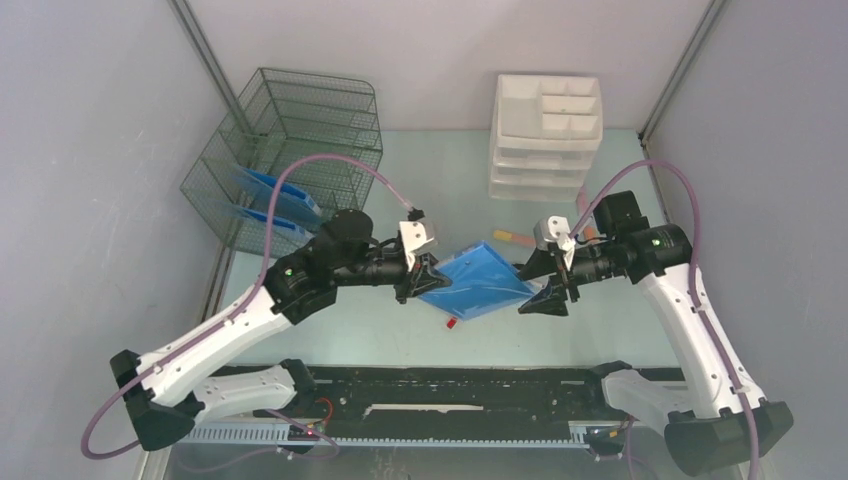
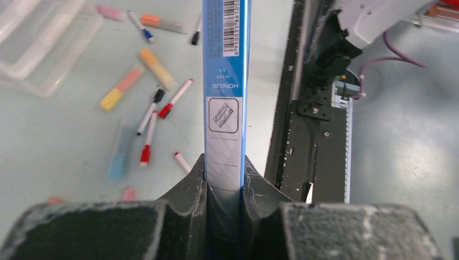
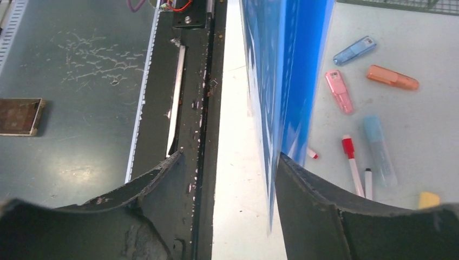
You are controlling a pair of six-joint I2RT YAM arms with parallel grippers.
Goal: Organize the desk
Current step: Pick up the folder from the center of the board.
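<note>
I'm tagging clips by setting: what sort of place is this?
Likely a robot test cell staged as an office: grey walls around the desk, a wire file rack, a white drawer unit.

I log the folder (image 1: 478, 282) over mid-worktop (image 1: 350, 325), its left edge gripped in the left claw (image 1: 424, 284), its right edge between the right claw's (image 1: 548, 300) parted fingers, markers (image 2: 176, 97) scattered below, wire rack (image 1: 290, 150) far-left behind, drawer unit (image 1: 545, 135) just right of centre behind.
</note>
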